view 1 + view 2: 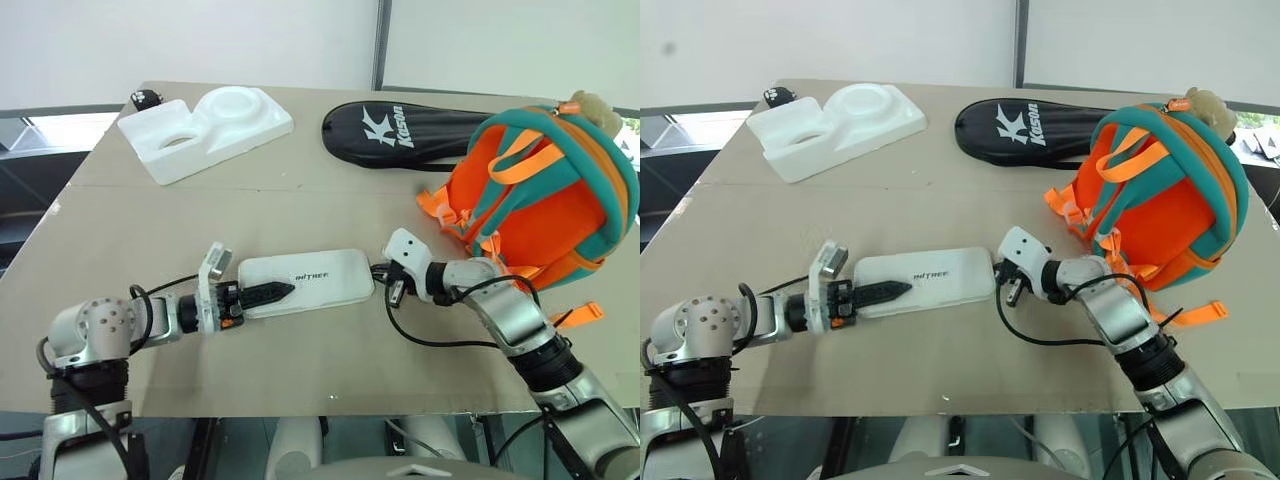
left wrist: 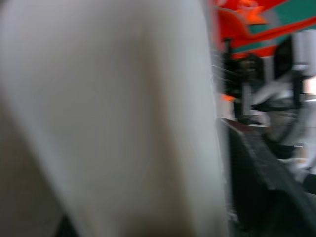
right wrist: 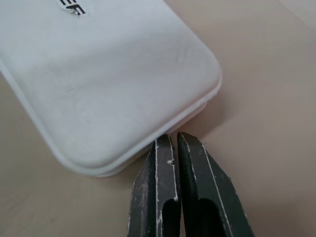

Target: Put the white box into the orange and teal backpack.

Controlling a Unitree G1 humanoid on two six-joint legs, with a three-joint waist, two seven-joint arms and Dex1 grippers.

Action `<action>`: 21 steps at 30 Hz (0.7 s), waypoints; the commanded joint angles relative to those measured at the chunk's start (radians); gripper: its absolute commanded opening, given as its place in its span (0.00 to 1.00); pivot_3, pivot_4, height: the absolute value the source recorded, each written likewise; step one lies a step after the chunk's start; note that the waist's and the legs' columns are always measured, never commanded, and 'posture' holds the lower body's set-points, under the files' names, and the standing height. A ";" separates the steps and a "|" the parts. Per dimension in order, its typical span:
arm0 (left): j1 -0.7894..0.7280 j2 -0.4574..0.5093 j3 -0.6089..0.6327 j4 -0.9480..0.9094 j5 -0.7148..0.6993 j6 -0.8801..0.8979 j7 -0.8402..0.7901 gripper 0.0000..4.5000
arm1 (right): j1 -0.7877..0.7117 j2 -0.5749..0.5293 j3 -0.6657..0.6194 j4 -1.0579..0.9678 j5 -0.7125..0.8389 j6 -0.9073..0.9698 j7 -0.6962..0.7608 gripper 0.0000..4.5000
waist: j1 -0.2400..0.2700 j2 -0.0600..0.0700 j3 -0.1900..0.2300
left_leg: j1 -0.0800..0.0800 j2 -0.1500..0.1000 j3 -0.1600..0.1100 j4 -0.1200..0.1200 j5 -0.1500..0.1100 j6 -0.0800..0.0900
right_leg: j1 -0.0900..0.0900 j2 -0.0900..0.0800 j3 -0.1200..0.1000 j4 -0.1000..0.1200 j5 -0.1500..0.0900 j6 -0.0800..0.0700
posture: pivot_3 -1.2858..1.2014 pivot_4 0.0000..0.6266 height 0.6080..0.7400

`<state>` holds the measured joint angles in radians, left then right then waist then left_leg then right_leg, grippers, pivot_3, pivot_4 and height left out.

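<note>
Cardboard worktop (image 1: 300, 200) is carrying the white box (image 1: 310, 280); your left jaws (image 1: 268, 294) are pinching its end, right jaws (image 3: 177, 148) together against the far end, risking sliding it away.

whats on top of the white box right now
One black finger of the left gripper lies across the lid of the white box, beside its dark lettering. The other finger is hidden, so a full grip can't be confirmed. Nothing else rests on it.
</note>
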<state>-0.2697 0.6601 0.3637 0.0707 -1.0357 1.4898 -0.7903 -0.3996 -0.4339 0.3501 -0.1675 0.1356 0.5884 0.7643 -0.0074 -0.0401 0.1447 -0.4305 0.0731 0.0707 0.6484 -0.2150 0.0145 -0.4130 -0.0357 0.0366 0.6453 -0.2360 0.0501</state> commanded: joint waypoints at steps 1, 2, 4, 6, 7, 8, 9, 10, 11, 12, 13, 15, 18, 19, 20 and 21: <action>0.024 0.003 0.051 -0.029 -0.009 0.015 0.042 0.24 | 0.049 -0.038 -0.135 -0.156 0.116 0.066 0.028 0.00 | -0.003 0.001 0.000 | 0.000 0.000 0.000 0.000 0.000 0.000 | 0.000 0.000 0.000 0.000 0.000 0.000 | 0.52 0.24 1.00; 0.028 -0.001 0.074 -0.038 -0.028 0.023 0.047 0.24 | 0.080 -0.048 -0.199 -0.225 0.158 0.103 0.014 0.00 | -0.004 0.001 0.000 | 0.001 0.000 0.000 -0.001 0.000 0.000 | 0.000 0.000 0.000 0.000 0.000 0.000 | 0.52 0.24 1.00; 0.034 -0.008 0.106 -0.064 -0.062 0.024 0.051 0.24 | 0.139 -0.066 -0.326 -0.385 0.262 0.207 -0.019 0.16 | -0.007 0.000 0.000 | 0.001 0.000 0.000 -0.001 0.000 0.000 | 0.000 0.000 0.000 0.000 0.000 0.000 | 0.52 0.24 1.00; 0.023 -0.022 0.132 -0.080 -0.094 0.022 0.063 0.24 | 0.194 -0.064 -0.472 -0.561 0.389 0.359 -0.078 0.35 | -0.005 0.000 0.000 | 0.001 0.001 0.000 -0.001 0.000 0.000 | 0.000 0.000 0.000 0.001 0.000 0.000 | 0.52 0.24 1.00; 0.013 -0.030 0.140 -0.082 -0.107 0.019 0.070 0.24 | 0.218 -0.057 -0.541 -0.635 0.442 0.435 -0.119 0.49 | -0.004 0.000 0.000 | 0.001 0.001 0.000 -0.001 0.000 0.000 | 0.000 0.000 0.000 0.001 0.000 0.000 | 0.52 0.24 1.00; -0.006 -0.048 0.149 -0.081 -0.117 0.011 0.090 0.24 | 0.248 -0.041 -0.615 -0.707 0.468 0.506 -0.171 0.58 | -0.004 0.000 0.000 | 0.001 0.001 -0.001 -0.002 0.000 0.000 | 0.000 0.000 -0.001 0.001 0.000 0.000 | 0.52 0.24 1.00; -0.023 -0.062 0.158 -0.079 -0.126 0.006 0.109 0.24 | 0.267 -0.028 -0.675 -0.762 0.491 0.569 -0.220 0.68 | 0.000 0.000 0.000 | 0.001 0.001 -0.001 -0.002 0.000 0.000 | 0.000 0.000 -0.001 0.001 0.000 0.000 | 0.52 0.24 1.00; -0.037 -0.077 0.167 -0.081 -0.138 0.002 0.125 0.24 | 0.281 -0.016 -0.729 -0.807 0.513 0.625 -0.258 0.79 | 0.002 -0.001 0.000 | 0.001 0.001 -0.002 -0.002 0.000 0.000 | 0.000 0.000 -0.002 0.000 0.000 0.000 | 0.52 0.24 1.00; -0.050 -0.088 0.174 -0.082 -0.149 0.003 0.138 0.24 | 0.287 -0.001 -0.775 -0.841 0.542 0.673 -0.287 0.90 | 0.002 -0.001 0.000 | 0.000 0.001 -0.002 -0.001 0.000 0.000 | 0.000 0.000 -0.002 0.000 -0.001 -0.001 | 0.52 0.24 1.00; -0.068 -0.103 0.178 -0.092 -0.159 -0.001 0.155 0.24 | 0.294 0.009 -0.828 -0.862 0.579 0.709 -0.341 0.97 | 0.002 -0.001 0.000 | 0.000 0.000 -0.002 -0.001 0.000 0.000 | 0.000 0.000 -0.002 0.000 -0.001 -0.001 | 0.52 0.24 1.00; -0.084 -0.116 0.179 -0.102 -0.170 -0.007 0.167 0.24 | 0.294 0.018 -0.866 -0.874 0.601 0.741 -0.400 0.98 | 0.002 -0.001 0.000 | 0.000 0.000 -0.002 -0.001 0.000 0.000 | 0.000 0.000 -0.002 0.000 -0.001 -0.001 | 0.52 0.24 1.00; -0.122 -0.140 0.184 -0.103 -0.203 -0.005 0.194 0.24 | 0.259 0.051 -0.908 -0.880 0.615 0.800 -0.505 0.98 | 0.000 -0.001 0.000 | 0.000 0.000 -0.001 0.000 0.000 0.000 | 0.001 -0.001 -0.002 0.000 -0.001 -0.001 | 0.52 0.24 1.00; -0.183 -0.180 0.181 -0.088 -0.225 -0.025 0.249 0.24 | 0.112 0.157 -0.883 -0.818 0.504 0.872 -0.669 0.98 | -0.008 0.000 0.000 | 0.000 0.000 -0.001 0.000 0.000 0.000 | 0.000 -0.001 -0.001 0.000 -0.001 -0.001 | 0.52 0.24 1.00; -0.200 -0.193 0.181 -0.084 -0.230 -0.037 0.265 0.24 | 0.070 0.179 -0.851 -0.768 0.459 0.843 -0.722 0.98 | -0.011 0.000 0.000 | 0.001 0.000 -0.001 0.000 0.000 0.000 | 0.000 -0.001 -0.001 0.000 -0.001 -0.002 | 0.52 0.24 1.00; -0.209 -0.202 0.179 -0.088 -0.233 -0.046 0.276 0.24 | 0.037 0.191 -0.828 -0.725 0.429 0.810 -0.752 0.98 | -0.011 0.000 0.000 | 0.001 0.000 -0.001 0.000 0.000 0.000 | 0.000 0.000 0.000 0.000 -0.001 -0.001 | 0.52 0.24 1.00; -0.218 -0.206 0.174 -0.103 -0.239 -0.051 0.286 0.24 | -0.011 0.209 -0.802 -0.652 0.398 0.760 -0.771 0.98 | -0.010 0.000 0.000 | 0.001 0.000 -0.002 0.000 0.000 0.000 | 0.000 0.001 0.000 0.000 -0.001 -0.001 | 0.52 0.24 1.00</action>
<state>-0.4707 0.4517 0.5191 0.0076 -1.2308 1.4655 -0.5145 -0.3738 -0.2320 -0.4747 -0.8800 0.5861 1.4130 0.0462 -0.0178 -0.0401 0.1446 -0.4302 0.0730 0.0693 0.6481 -0.2149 0.0146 -0.4131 -0.0350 0.0364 0.6453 -0.2365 0.0490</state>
